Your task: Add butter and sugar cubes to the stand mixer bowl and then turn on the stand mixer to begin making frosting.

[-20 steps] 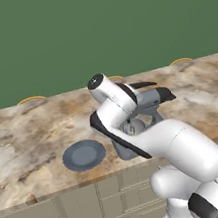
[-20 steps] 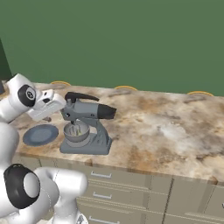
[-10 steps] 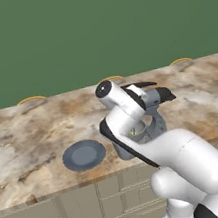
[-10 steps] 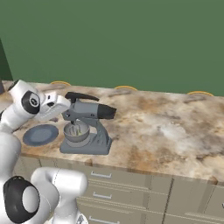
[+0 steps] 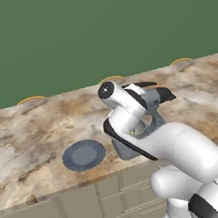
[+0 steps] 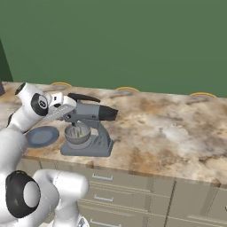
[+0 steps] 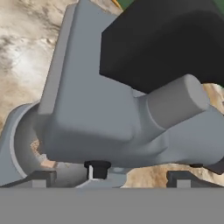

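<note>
While its two dark fingertips are standing apart and empty, the gripper [image 7: 109, 176] is hovering right against the stand mixer [image 6: 88, 122] head above the stand mixer bowl [image 6: 77, 135], the arm folding over from the near left, seemingly seeking the switch, which calls for a short, careful press

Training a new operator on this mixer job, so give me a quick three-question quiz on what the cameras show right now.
1. True or false: the flat blue-grey round plate has butter on it.
2. The robot's pincer is nearest: A) plate B) dark grey stand mixer head C) drawers.
3. Fill in: the round silvery metal bowl sits on the mixer's ____.

Key: 1 false, it is bare. 2 B. 3 base, under the head.
</note>
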Motion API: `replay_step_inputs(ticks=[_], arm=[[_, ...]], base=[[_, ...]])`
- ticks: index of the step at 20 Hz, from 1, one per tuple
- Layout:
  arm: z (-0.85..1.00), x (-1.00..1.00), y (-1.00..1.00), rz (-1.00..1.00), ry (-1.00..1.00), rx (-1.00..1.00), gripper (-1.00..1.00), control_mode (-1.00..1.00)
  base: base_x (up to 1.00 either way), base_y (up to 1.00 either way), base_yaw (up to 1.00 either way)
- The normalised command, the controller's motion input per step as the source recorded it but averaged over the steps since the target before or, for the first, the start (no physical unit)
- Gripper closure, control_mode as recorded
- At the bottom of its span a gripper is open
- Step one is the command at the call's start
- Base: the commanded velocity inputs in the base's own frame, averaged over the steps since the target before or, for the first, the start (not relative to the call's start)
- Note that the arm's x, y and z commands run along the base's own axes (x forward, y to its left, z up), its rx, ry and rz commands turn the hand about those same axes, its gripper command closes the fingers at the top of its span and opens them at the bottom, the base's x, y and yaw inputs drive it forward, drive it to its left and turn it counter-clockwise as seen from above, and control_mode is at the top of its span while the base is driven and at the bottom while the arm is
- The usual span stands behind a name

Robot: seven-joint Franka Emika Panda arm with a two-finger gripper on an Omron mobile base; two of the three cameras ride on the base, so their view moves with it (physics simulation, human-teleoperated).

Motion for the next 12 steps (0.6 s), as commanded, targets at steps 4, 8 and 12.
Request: replay_step_inputs(ticks=[4, 8, 12], arm=[[0.0, 0.47, 0.0, 0.0, 0.0, 0.0, -1.0, -1.0], [-0.03, 0.24, 0.0, 0.0, 0.0, 0.0, -1.0, -1.0], [-0.1, 0.01, -0.11, 0.0, -0.04, -0.01, -1.0, -1.0]], base=[[0.0, 0.0, 0.0], [0.0, 0.0, 0.0], [0.0, 0.0, 0.0]])
